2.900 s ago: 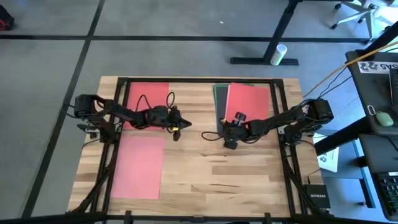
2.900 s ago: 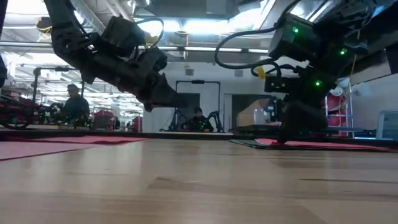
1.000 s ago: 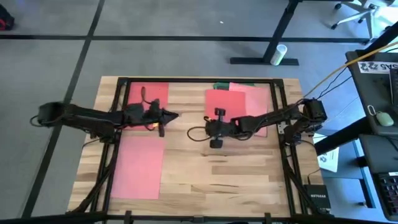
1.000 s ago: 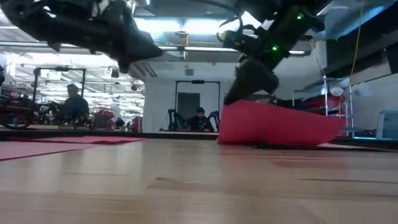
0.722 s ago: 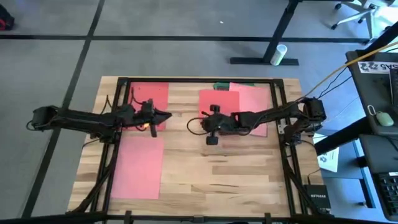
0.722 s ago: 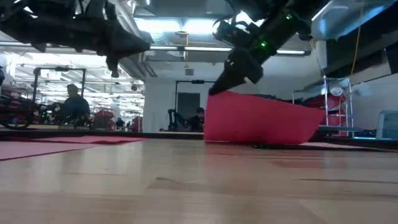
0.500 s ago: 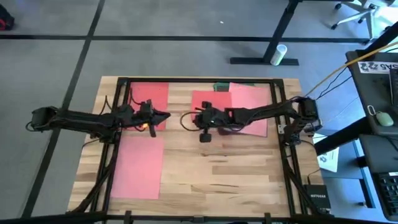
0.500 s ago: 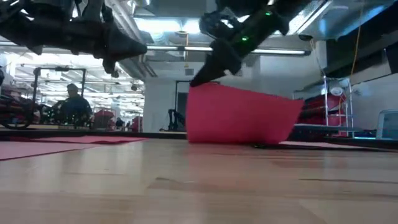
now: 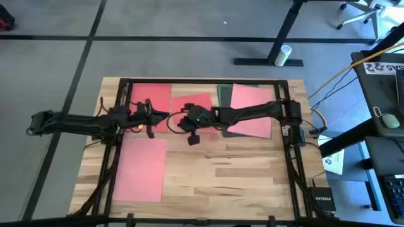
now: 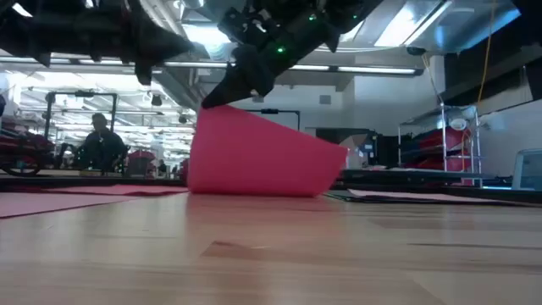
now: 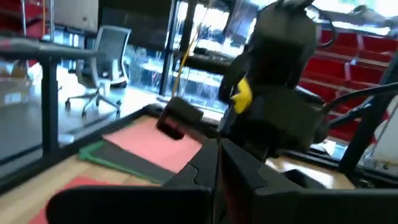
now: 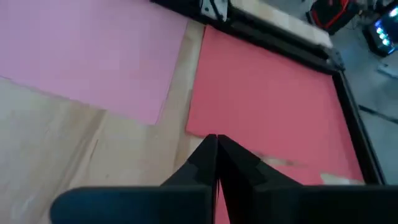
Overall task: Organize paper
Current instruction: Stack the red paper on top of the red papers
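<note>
from above, the right gripper [image 9: 178, 120] reaches far across the tabletop [image 9: 233, 170] toward the left side, holding one corner of a red sheet [image 9: 197, 106] that trails back behind it toward the stack of green, dark and pink sheets [image 9: 249, 108] at the far right. just ahead of the jaws lies the target, as i judge it — a second red sheet [image 9: 151, 98] flat at the far left, its long axis running near to far. the left gripper [image 9: 163, 116] hovers over that sheet's inner edge, just beside the right one; a pink sheet [image 9: 142, 169] lies nearer, on the left.

at tabletop height, the carried red sheet [image 10: 258, 157] hangs like a curtain from its raised corner, its lower edge touching or nearly touching the wood, jaws clamped on the top corner.

the left wrist camera shows that arm's jaws pressed together on nothing, with the stack beyond them.

the right wrist camera looks down on the flat red sheet [image 12: 267, 106] straight ahead and the pink one [image 12: 93, 56] beside it — the jaws together on the thin held paper. the right arm is the one placed to lay it down.
</note>
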{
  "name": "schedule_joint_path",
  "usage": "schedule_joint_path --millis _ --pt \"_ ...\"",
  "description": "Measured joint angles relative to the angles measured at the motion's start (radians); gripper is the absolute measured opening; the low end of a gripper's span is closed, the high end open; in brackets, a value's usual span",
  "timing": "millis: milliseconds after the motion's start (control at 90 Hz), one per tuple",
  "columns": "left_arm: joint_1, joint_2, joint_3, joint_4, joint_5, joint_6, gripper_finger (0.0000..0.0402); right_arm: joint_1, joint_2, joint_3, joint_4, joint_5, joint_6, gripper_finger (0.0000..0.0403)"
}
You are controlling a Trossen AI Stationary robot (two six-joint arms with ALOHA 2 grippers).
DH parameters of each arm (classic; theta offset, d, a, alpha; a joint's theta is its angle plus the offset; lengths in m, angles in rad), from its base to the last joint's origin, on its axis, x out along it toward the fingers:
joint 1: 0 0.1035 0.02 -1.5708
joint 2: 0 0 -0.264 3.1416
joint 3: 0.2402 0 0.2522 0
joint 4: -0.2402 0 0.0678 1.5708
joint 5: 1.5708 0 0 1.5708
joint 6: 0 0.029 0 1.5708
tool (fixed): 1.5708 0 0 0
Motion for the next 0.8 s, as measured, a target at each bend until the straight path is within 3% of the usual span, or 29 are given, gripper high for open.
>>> schedule_joint_path --millis 367,800 --pt "-0.004 -0.203 0.000 -0.159 -0.002 -0.004 0.0000 -0.014 0.022 0.014 0.112 -0.071 -0.009 0.0000" --pt "-0.004 -0.230 0.000 -0.229 -0.031 -0.021 0.0000 -0.014 0.236 0.282 0.068 -0.115 -0.082 0.0000"
